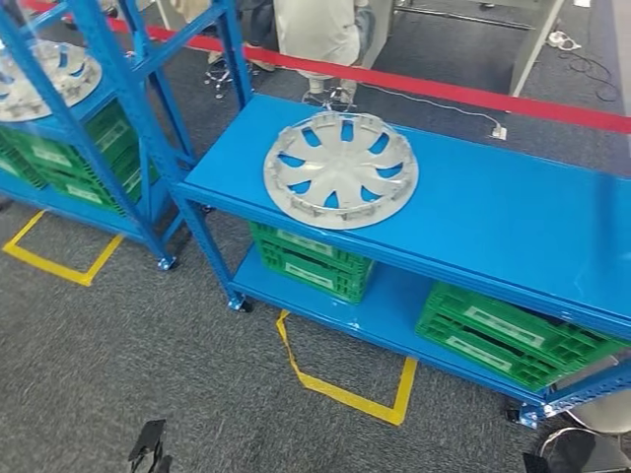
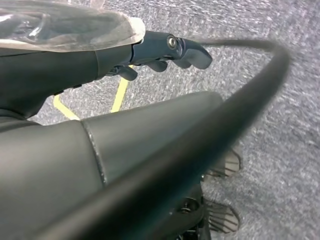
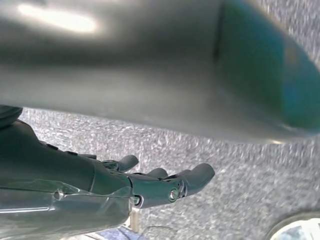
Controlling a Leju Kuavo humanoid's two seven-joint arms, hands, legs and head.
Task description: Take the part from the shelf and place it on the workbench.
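— Where is the part lying?
— The silver wheel cover (image 1: 341,168) is resting flat on the top board of the blue shelf (image 1: 483,212), above green crates (image 1: 313,258).
— And the hands?
— The left hand (image 2: 166,52) and right hand (image 3: 158,182) are hanging over grey carpet (image 1: 149,365), fingers loosely extended and apart, gripping nothing.

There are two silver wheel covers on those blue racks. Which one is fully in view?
The wheel cover on the nearer blue rack's top shelf, mid-picture. The other wheel cover, on the far-left rack, is cut off by the picture edge and crossed by blue struts.
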